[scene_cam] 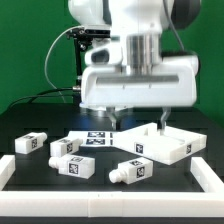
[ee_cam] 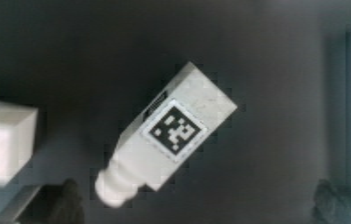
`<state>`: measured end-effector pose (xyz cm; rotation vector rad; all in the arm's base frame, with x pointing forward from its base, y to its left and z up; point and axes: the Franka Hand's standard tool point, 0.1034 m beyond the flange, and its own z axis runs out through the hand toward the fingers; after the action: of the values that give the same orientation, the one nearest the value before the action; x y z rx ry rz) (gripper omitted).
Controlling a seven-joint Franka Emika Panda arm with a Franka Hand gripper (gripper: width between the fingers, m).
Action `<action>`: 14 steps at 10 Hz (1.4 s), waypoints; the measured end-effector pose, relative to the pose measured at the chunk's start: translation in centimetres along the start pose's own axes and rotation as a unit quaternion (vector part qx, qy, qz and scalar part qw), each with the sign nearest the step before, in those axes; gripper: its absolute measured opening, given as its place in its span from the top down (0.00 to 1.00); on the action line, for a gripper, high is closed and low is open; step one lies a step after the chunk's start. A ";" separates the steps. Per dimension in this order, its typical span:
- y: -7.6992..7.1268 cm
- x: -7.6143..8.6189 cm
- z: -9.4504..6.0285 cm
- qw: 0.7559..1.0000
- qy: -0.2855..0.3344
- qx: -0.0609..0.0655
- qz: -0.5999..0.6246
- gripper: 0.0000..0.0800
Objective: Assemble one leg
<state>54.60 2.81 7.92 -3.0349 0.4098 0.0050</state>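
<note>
Four white legs with tag markers lie on the black table: one (scene_cam: 31,143) and a second (scene_cam: 63,147) at the exterior view's left, a third (scene_cam: 77,166) and a fourth (scene_cam: 130,171) nearer the front. My gripper (scene_cam: 137,118) hangs above the table's middle, both fingers showing below its white housing. In the wrist view one leg (ee_cam: 175,135) lies diagonally below, its round peg (ee_cam: 119,187) pointing toward one dark fingertip (ee_cam: 56,202). The gripper (ee_cam: 198,208) is open and empty, with its jaws wide apart.
The large flat white tray-shaped part (scene_cam: 165,143) lies at the exterior view's right. The marker board (scene_cam: 95,138) lies in the middle. White border rails run along the front (scene_cam: 100,191) and sides. Another white block (ee_cam: 1,135) shows at the wrist view's edge.
</note>
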 end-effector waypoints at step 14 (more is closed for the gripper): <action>0.8 -1.0 7.0 0.972 -0.006 0.027 0.233 0.65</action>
<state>53.50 2.84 0.89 -2.8072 1.0870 0.0383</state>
